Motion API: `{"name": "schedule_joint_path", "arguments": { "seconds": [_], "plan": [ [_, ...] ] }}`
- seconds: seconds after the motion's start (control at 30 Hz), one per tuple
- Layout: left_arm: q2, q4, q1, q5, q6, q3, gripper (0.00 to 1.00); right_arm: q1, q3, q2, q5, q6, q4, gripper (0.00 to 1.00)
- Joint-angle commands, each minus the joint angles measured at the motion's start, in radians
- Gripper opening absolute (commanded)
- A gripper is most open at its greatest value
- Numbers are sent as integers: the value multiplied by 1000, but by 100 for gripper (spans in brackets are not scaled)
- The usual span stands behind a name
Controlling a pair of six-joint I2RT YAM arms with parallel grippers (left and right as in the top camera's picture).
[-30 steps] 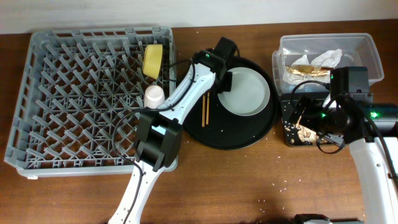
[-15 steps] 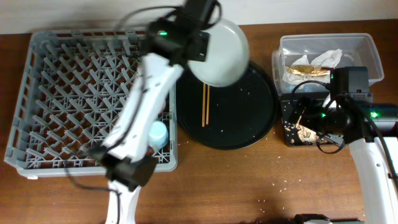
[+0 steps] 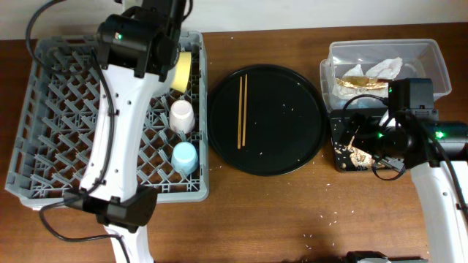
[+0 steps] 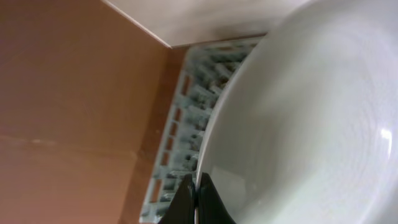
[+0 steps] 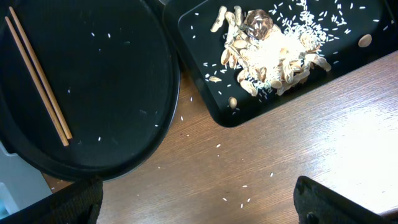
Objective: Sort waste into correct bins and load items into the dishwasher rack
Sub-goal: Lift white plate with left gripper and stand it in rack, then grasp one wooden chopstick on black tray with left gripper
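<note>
My left gripper (image 4: pixel 196 186) is shut on the rim of the pale grey-green plate (image 4: pixel 311 118) and holds it on edge over the far side of the grey dishwasher rack (image 3: pixel 66 124), which also shows in the left wrist view (image 4: pixel 186 106). Overhead, the left arm hides the plate. The yellow bowl (image 3: pixel 180 71), pink cup (image 3: pixel 181 115) and light blue cup (image 3: pixel 185 157) sit in the rack. The chopsticks (image 3: pixel 243 109) lie on the round black tray (image 3: pixel 292 139). My right gripper (image 5: pixel 199 202) is open and empty above the table beside the black rectangular tray (image 5: pixel 205 81) of food scraps (image 5: pixel 273 50).
The clear tub (image 3: pixel 431 55) at the back right holds the white napkin (image 3: pixel 387 68) and the brown-gold wrapper (image 3: pixel 362 80). Rice grains lie scattered on the round tray and on the wooden table (image 5: pixel 280 168). The chopsticks also show in the right wrist view (image 5: pixel 37 81).
My left arm lifted the plate off the round black tray and swung it left, over the rack's far edge. The right arm has not moved.
</note>
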Motion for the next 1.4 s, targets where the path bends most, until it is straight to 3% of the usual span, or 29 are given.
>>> {"name": "schedule_joint_path", "arguments": {
  "seconds": [0.0, 0.13, 0.43, 0.67, 0.87, 0.97, 1.13, 1.27, 1.37],
  "plan": [
    [0, 124, 40, -191, 18, -141, 0, -6, 2, 2, 20, 8, -1, 98],
    [0, 296, 57, -234, 99, -301, 0, -6, 2, 2, 19, 8, -1, 98],
    [0, 616, 57, -269, 102, -592, 0, -6, 2, 2, 19, 8, -1, 98],
    [0, 689, 57, -246, 102, -681, 0, -6, 2, 2, 20, 8, -1, 98],
    [1, 694, 57, -82, 102, -685, 1, -6, 2, 2, 19, 8, -1, 99],
    [1, 690, 56, 9, 102, -685, 15, -6, 2, 2, 20, 8, -1, 99],
    [1, 689, 56, 101, 102, -685, 48, -6, 2, 2, 20, 8, -1, 98],
    [-2, 679, 56, 132, 102, -665, 58, -6, 2, 2, 19, 8, -1, 98],
    [-13, 588, 56, 311, 102, -577, 63, -6, 2, 2, 19, 8, -1, 99]
  ]
}}
